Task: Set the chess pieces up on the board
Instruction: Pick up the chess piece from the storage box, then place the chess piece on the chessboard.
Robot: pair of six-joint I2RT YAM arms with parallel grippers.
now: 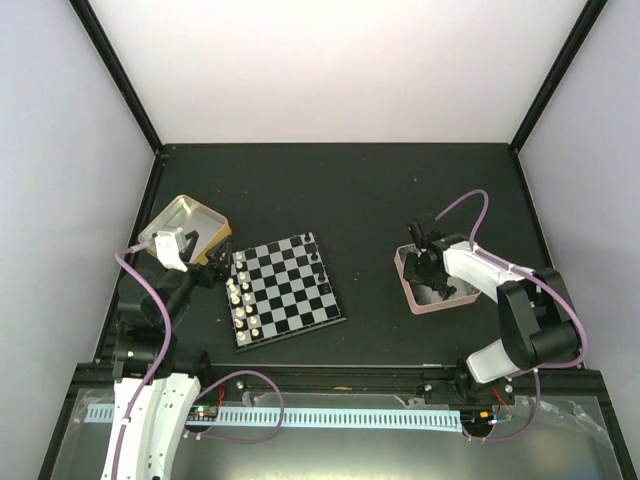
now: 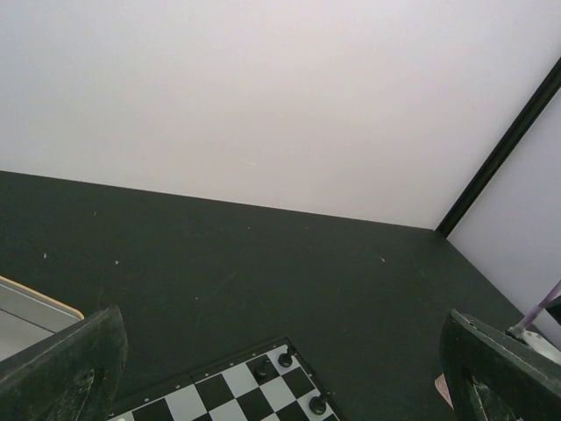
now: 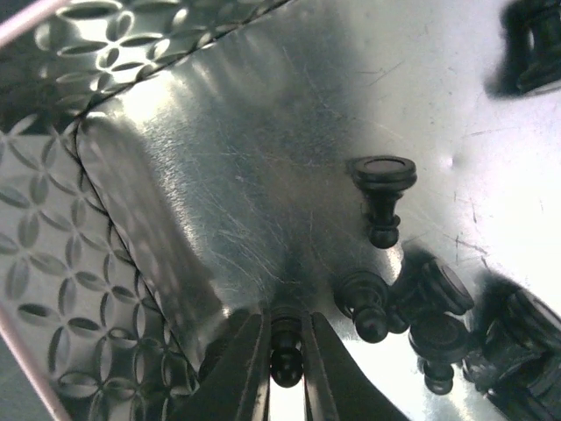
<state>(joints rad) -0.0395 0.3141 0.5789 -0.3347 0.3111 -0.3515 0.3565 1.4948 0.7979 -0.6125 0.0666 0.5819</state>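
The board (image 1: 284, 290) lies at table centre, with cream-white pieces (image 1: 238, 300) along its left edge and a few black pieces (image 1: 318, 262) at its right edge. The board's far corner with three black pieces (image 2: 285, 357) shows in the left wrist view. My right gripper (image 1: 423, 262) is down inside the pink-rimmed tin (image 1: 408, 285). In the right wrist view it (image 3: 286, 351) is shut on a black pawn (image 3: 286, 361). Several loose black pieces (image 3: 383, 197) lie on the tin's metal floor. My left gripper (image 1: 195, 262) hovers by the gold tin, open and empty.
The gold tin (image 1: 185, 215) stands left of the board, under my left arm. The tin's embossed wall (image 3: 53, 263) rises close on the left of my right fingers. Black frame posts and pale walls bound the table.
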